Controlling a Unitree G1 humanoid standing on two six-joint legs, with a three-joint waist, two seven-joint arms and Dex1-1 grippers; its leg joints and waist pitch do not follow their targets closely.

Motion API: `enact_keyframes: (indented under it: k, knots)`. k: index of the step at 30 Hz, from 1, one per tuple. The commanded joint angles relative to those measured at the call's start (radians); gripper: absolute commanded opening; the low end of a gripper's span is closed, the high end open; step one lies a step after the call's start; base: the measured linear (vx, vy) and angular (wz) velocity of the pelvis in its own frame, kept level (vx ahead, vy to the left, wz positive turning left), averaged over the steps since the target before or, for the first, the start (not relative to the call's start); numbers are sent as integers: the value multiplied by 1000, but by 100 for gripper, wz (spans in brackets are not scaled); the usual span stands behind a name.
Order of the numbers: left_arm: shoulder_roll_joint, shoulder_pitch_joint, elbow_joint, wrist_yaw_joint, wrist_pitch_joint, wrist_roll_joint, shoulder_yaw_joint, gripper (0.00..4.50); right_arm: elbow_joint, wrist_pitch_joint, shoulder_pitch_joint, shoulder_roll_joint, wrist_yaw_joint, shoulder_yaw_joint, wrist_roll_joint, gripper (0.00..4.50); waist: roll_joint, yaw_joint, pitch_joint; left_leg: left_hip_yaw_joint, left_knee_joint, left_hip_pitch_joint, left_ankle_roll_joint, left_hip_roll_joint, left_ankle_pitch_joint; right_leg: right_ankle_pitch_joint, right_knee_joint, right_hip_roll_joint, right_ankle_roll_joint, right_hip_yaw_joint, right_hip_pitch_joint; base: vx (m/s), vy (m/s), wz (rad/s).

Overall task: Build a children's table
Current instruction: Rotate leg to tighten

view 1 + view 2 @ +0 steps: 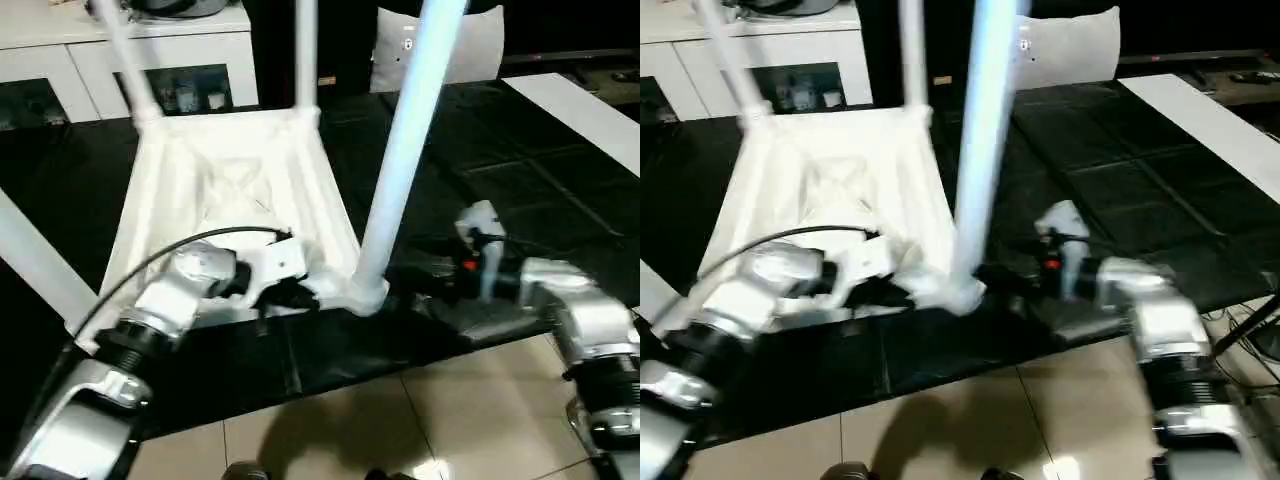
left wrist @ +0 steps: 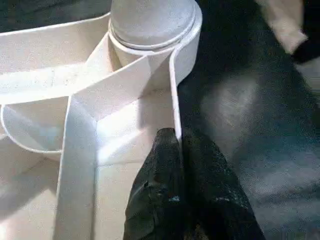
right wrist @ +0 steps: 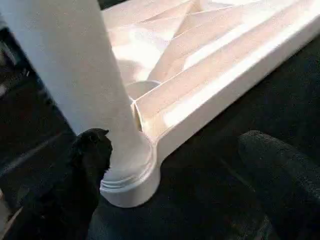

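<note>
The left gripper [image 2: 177, 150] pinches the rim of the upturned children's table [image 1: 235, 180] lying on the black-covered table top [image 1: 520, 170]. The right gripper [image 3: 175, 160] has jaws spread beside the near leg [image 1: 400, 170]. A white cabinet [image 1: 120, 60] stands behind.

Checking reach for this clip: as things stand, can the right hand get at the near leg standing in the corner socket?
Probably yes. The right hand is open beside the near leg, one finger about touching its base, with nothing between them.

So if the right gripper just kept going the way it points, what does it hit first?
Probably the near table leg at its corner socket: the right gripper is open, that leg base just ahead between its fingers.
</note>
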Motion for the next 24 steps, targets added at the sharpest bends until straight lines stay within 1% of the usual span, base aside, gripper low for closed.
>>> enact_keyframes:
  k: [1,3,4,5,6,7,9,10,11,13,15,17,19,20,21,24]
  knots:
    - [-7,-24,-34,-67,-59,-10,-42,0,-8,-27,-10,-18,45,28,-18,443,-1,-5,-90,23,-64,-7,89,15,-37,-354,-65,-58,-68,58,89,0,0,0]
    - [3,-21,-38,-102,-78,-16,-52,0,-20,-38,-3,-35,119,51,-2,443,-2,-2,-88,25,-65,-6,94,15,-45,-367,-68,-57,-63,58,89,0,0,0]
    - [8,-18,-43,-116,-82,-16,-58,0,-29,-46,1,-42,156,62,6,443,-2,0,-89,24,-64,-8,94,16,-43,-369,-66,-57,-61,58,89,0,0,0]
    - [11,-17,-45,-125,-88,-16,-61,0,-34,-50,2,-44,179,68,12,443,-5,1,-88,25,-65,-7,93,15,-46,-375,-68,-57,-57,57,88,0,0,0]
    - [12,-16,-45,-127,-90,-16,-62,0,-36,-51,2,-45,186,69,14,426,-3,2,-89,25,-64,-8,94,15,-47,-377,-68,-57,-57,57,88,0,0,0]
    - [14,-14,-49,-139,-95,-16,-67,0,-46,-49,4,-43,220,75,29,416,-5,2,-89,25,-64,-9,94,15,-45,-378,-67,-56,-53,56,90,0,0,0]
    - [9,-16,-43,-140,-102,-15,-67,0,-58,-45,4,-35,251,85,45,405,-5,3,-89,24,-64,-9,94,15,-45,-384,-69,-56,-49,56,89,0,0,0]
    - [6,-18,-40,-139,-104,-14,-68,0,-60,-42,4,-33,258,89,47,396,-8,3,-90,24,-64,-9,93,15,-39,-382,-67,-56,-47,56,89,0,0,0]
    - [3,-20,-36,-136,-106,-13,-68,0,-63,-39,4,-28,266,97,49,396,-7,3,-89,24,-64,-9,92,15,-37,-384,-68,-55,-45,56,88,0,0,0]
    - [-3,-23,-31,-134,-108,-12,-68,0,-58,-39,2,-20,272,109,48,373,-6,3,-89,25,-65,-8,91,15,-38,-391,-71,-56,-46,55,87,0,0,0]
    - [-6,-25,-27,-134,-109,-13,-68,0,-45,-41,-2,-13,278,118,43,368,-6,3,-89,24,-65,-9,87,15,-37,-393,-70,-56,-44,55,87,0,0,0]
    - [-7,-28,-22,-135,-113,-13,-67,0,-30,-34,-8,-8,291,125,40,338,-7,5,-89,25,-64,-9,84,14,-41,-400,-72,-56,-38,55,87,0,0,0]
    - [-6,-29,-17,-135,-118,-11,-66,0,-27,-16,-10,-8,305,127,45,319,-7,5,-90,24,-64,-9,84,14,-36,-395,-71,-55,-35,55,88,0,0,0]
    - [-6,-30,-13,-136,-121,-10,-66,0,-27,-9,-11,-9,312,128,47,308,-9,5,-90,25,-64,-10,85,14,-35,-393,-71,-54,-35,55,88,0,0,0]
    - [-5,-30,-12,-136,-123,-10,-65,0,-28,-6,-12,-9,316,128,50,308,-9,5,-90,25,-64,-10,86,13,-33,-391,-70,-54,-33,55,88,0,0,0]
    - [-3,-28,-10,-138,-124,-10,-63,0,-23,3,-18,-11,322,132,59,275,-8,5,-89,26,-64,-9,83,12,-40,-415,-75,-55,-22,53,87,0,0,0]
